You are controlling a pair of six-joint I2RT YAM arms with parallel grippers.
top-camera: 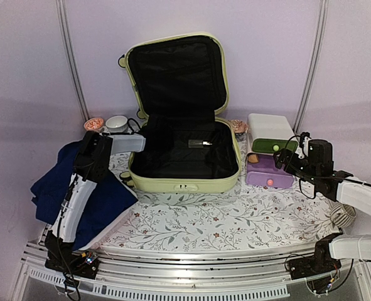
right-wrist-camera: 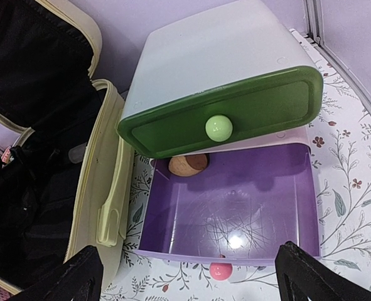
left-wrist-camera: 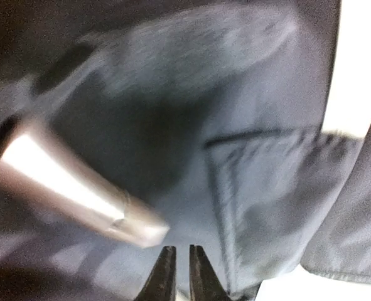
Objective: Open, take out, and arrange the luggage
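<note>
The pale yellow-green luggage (top-camera: 184,183) lies open at the table's middle, its lid (top-camera: 176,74) upright against the back wall and its black lining bare; a small silver piece (top-camera: 201,143) lies inside. My left gripper (top-camera: 142,143) reaches over its left rim. In the left wrist view its tips (left-wrist-camera: 179,251) stand almost together with nothing between them, over dark fabric, beside a blurred silver piece (left-wrist-camera: 72,182). My right gripper (right-wrist-camera: 188,248) is wide open and empty above the pulled-out purple drawer (right-wrist-camera: 235,207); it also shows in the top view (top-camera: 285,162). The luggage's right wall (right-wrist-camera: 100,188) is at its left.
A white box (top-camera: 270,125) with a shut green drawer (right-wrist-camera: 223,116) stands right of the luggage; a brown wooden piece (right-wrist-camera: 186,165) lies in the purple drawer. A dark blue cloth (top-camera: 78,188) lies at left. A white cup (top-camera: 116,123) and small bowl (top-camera: 94,123) stand behind it.
</note>
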